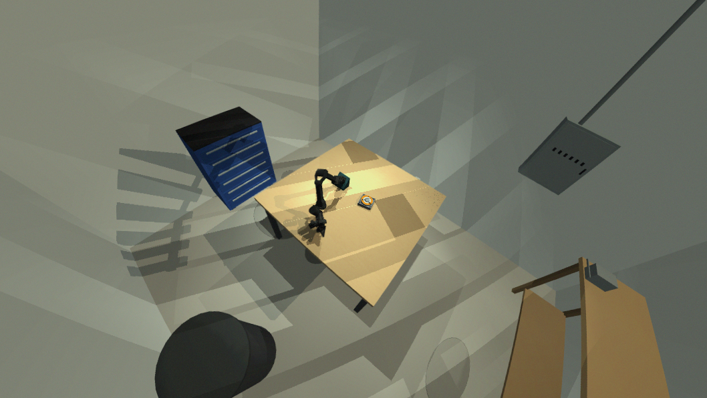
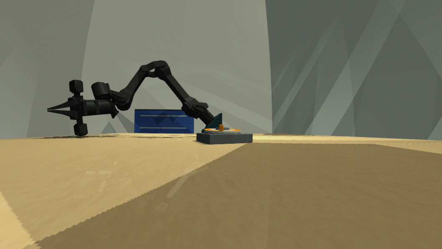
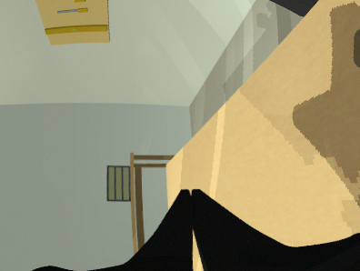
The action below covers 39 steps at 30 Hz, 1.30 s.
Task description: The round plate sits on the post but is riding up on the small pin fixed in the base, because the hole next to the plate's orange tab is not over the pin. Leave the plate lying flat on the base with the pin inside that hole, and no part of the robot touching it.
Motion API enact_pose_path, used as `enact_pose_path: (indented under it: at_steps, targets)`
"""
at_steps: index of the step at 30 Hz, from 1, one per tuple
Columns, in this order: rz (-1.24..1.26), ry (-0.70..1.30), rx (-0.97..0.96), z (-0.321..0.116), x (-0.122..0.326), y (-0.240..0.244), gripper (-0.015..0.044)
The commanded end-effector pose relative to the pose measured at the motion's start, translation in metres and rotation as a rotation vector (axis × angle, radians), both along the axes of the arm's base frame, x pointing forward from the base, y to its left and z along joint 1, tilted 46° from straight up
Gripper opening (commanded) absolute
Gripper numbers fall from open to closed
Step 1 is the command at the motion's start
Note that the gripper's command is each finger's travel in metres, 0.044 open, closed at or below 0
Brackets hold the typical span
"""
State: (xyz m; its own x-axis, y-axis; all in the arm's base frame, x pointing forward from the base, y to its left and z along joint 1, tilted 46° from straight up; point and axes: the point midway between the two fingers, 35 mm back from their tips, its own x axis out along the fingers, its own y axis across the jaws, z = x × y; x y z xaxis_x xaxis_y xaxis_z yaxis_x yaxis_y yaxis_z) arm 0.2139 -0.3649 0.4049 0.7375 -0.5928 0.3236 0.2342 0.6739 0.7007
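Note:
The round orange-and-white plate (image 1: 362, 200) (image 2: 234, 130) sits around the grey post on the dark grey base (image 2: 230, 138). Its orange tab (image 2: 221, 127) stands up on the side facing the exterior camera. The plate looks close to level there, but its exact tilt is too small to tell. The pin and the hole cannot be made out. My gripper (image 1: 323, 234) (image 2: 47, 109) (image 3: 189, 196) is shut and empty, its fingertips together. It is well away from the plate, low over the table near an edge, pointing away from the plate. The wrist view does not show the plate or base.
A teal wedge-shaped mount (image 1: 343, 180) (image 2: 219, 119) at the arm's foot stands near the base. The wooden table (image 1: 356, 237) (image 3: 264, 182) carries them all. A blue drawer cabinet (image 1: 237, 163) (image 2: 163, 121) stands beyond the table, and a dark bin (image 1: 202, 356) stands on the floor.

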Motion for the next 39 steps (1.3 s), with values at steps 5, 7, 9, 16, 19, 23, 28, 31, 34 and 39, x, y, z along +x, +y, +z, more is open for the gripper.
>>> enact_pose_path:
  at_steps: [5,7,9,16,19,23,28,31,34,39]
  targets:
    - [0.133,0.150,0.159,-0.048,0.101,0.032,0.0000]
    - [0.160,0.219,0.218,-0.069,0.129,0.045,0.0000]
    - [0.174,0.259,0.255,-0.083,0.143,0.052,0.0000]
    - [0.261,0.538,0.456,-0.169,0.211,0.119,0.0000]
    - [0.257,0.661,0.484,-0.198,0.223,0.141,0.0000]
    - [0.245,0.946,0.496,-0.254,0.235,0.191,0.0000]
    - [0.224,1.278,0.430,-0.306,0.228,0.245,0.0000]
    - [0.202,1.529,0.327,-0.336,0.212,0.281,0.0000]
    - [0.185,1.682,0.238,-0.349,0.200,0.300,0.0000]
    - [0.101,2.186,-0.235,-0.368,0.153,0.352,0.0000]
